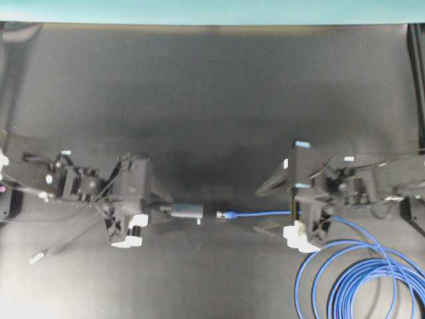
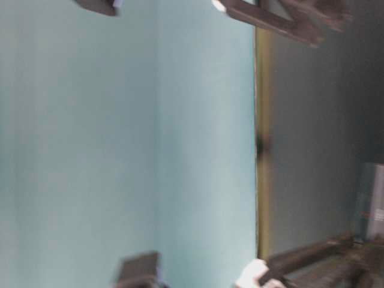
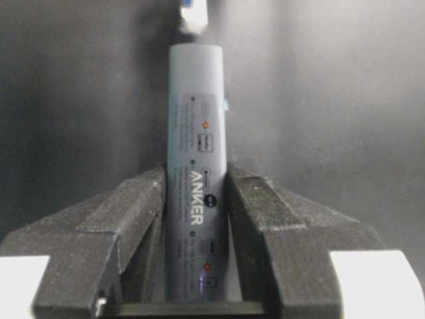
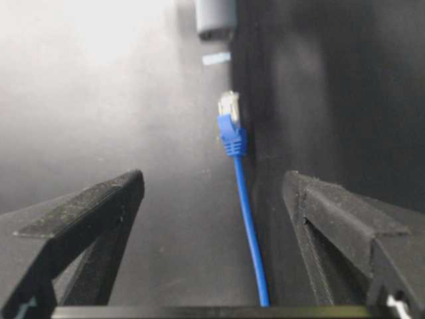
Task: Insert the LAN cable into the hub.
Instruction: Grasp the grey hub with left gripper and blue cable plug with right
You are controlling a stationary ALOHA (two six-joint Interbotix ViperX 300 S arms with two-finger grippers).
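1. The left claw (image 3: 196, 252) is clenched on the hub (image 3: 196, 166), gripping its rear half so the port end juts free toward the middle of the desk (image 1: 212, 100).
2. The LAN cable (image 4: 240, 193) runs straight out from the right claw (image 4: 212, 219), plug first, aimed at the hub's end; its coils lie on the desk by the right arm.
3. The right claw's fingers (image 4: 86, 212) stand wide apart, the cable passing between them; whether it is pinched further back I cannot tell.
4. Plug and hub are near, not touching.

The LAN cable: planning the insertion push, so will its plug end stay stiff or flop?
The LAN cable likely flexes: thin, with loose coils. Its plug sticks out free ahead of the open right gripper fingers, so pushing could buckle it.
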